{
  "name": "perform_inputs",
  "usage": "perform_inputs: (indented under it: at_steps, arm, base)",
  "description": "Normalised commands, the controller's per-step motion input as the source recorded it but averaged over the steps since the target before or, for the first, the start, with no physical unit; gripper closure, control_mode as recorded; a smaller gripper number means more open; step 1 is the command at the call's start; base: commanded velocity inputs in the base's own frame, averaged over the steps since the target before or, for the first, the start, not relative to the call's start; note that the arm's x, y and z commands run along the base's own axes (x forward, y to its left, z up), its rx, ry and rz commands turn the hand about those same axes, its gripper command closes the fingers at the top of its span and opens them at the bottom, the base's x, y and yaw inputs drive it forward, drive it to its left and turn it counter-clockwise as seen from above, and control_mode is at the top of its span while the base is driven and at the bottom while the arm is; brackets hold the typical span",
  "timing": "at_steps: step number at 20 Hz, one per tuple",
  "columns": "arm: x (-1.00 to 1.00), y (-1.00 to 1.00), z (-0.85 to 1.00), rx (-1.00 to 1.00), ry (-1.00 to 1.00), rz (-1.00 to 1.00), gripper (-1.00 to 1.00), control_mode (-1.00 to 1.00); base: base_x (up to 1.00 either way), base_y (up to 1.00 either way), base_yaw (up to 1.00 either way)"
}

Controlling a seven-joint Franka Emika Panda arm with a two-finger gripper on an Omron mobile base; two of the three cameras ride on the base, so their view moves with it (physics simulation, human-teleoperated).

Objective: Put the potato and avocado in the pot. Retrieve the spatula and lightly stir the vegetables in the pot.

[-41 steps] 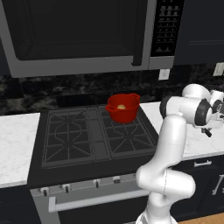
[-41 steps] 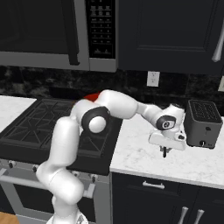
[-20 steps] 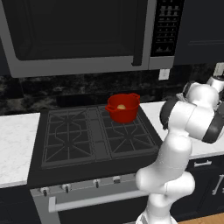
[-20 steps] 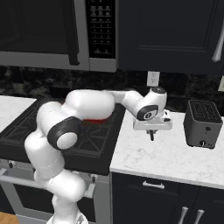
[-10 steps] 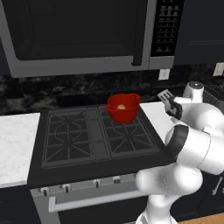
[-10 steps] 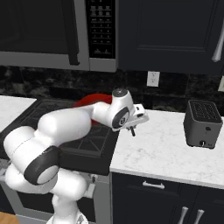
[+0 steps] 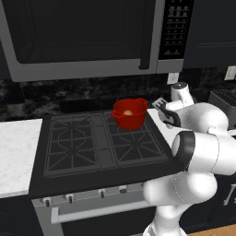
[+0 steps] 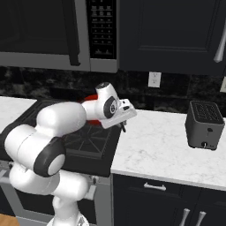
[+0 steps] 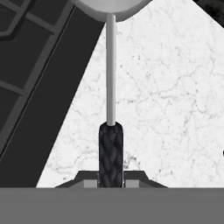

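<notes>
red round pots [image 7: 129,114]: 1
small pale-yellow lumps in the pot [image 7: 127,112]: 1
dark-handled, grey-shafted spatulas [image 9: 110,144]: 1
black toasters [image 8: 202,126]: 1
white wall outlets [image 8: 154,80]: 2

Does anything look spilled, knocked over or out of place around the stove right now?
Nothing stands out. The red pot sits upright on the stove's back burner, a pale lump inside. The toaster stands square on the counter. The claw is shut on the spatula.

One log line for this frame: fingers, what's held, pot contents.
fingers: shut on spatula | position: over counter beside stove | pot: holds potato
</notes>
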Motion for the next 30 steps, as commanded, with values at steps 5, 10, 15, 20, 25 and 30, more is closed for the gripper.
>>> perform_inputs:
  at_steps: [5,10,15,20,25,30]
  arm:
    - [0.06,0.27,0.29,0.0,-0.02,0.0,1.0,-1.0]
    - [0.43,0.5,0.02,-0.06,0.03,0.0,1.0,-1.0]
    - [0.3,0.32,0.07,-0.05,-0.01,0.0,1.0,-1.0]
    - [0.06,0.25,0.02,-0.11,0.03,0.0,1.0,-1.0]
    - [0.02,0.07,0.05,-0.08,0.0,0.0,1.0,-1.0]
    - [0.1,0.02,0.33,-0.13,0.0,0.0,1.0,-1.0]
  base:
    - [0.0,0.0,0.0]
    - [0.0,0.0,0.0]
    - [0.0,0.0,0.0]
    - [0.0,0.0,0.0]
    - [0.0,0.0,0.0]
    - [0.0,0.0,0.0]
